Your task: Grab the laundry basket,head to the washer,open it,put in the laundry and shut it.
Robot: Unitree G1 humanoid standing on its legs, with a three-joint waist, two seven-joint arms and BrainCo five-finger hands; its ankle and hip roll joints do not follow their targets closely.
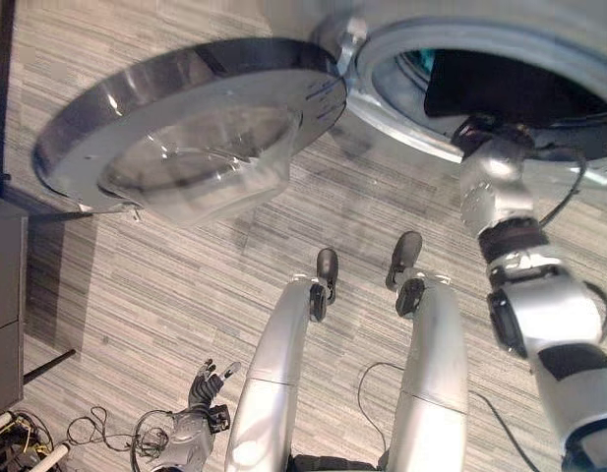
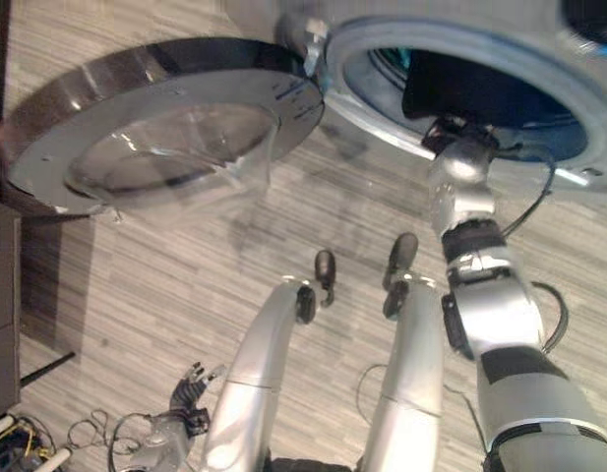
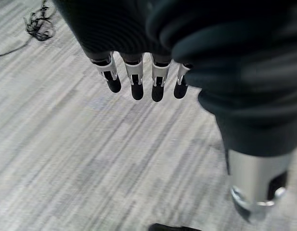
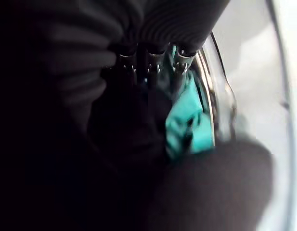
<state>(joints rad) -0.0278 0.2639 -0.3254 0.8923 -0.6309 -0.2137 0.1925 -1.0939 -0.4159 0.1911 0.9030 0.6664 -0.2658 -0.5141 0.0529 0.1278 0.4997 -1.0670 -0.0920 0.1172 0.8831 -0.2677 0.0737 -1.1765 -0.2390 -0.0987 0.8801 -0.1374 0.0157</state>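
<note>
Landmark: the round grey-rimmed washer opening (image 1: 401, 98).

The washer's round door (image 1: 185, 128), a dark ring around a clear bulged window, stood swung fully open to the left of the opening, over the grey striped plank floor (image 1: 165, 285).

The right arm reached up into the opening. The right hand (image 4: 148, 62) was past the rim, inside the drum. In the right wrist view its silver fingers (image 4: 153, 60) pointed into a dark garment (image 4: 129, 125), with a teal cloth (image 4: 184, 130) just beside it against the rim. The view there was too dark to tell whether the fingers were curled on the cloth or loose, so I could not tell the hand's state.

From the head cameras a dark mass of laundry (image 1: 500, 84) lay inside the opening, above the right wrist.

The left hand (image 1: 200, 408) hung low, well away from the opening, by the robot's side. Its fingers (image 3: 134, 82) were straight and relaxed, holding nothing.

Judgement: the load-in step was under way and the door was not yet shut. The laundry should be light, soft and limp, likely to drape and snag on the rim. Best taken by a bunched fold at its middle and pushed deep. The door looked rigid; push it at its outer edge.
</note>
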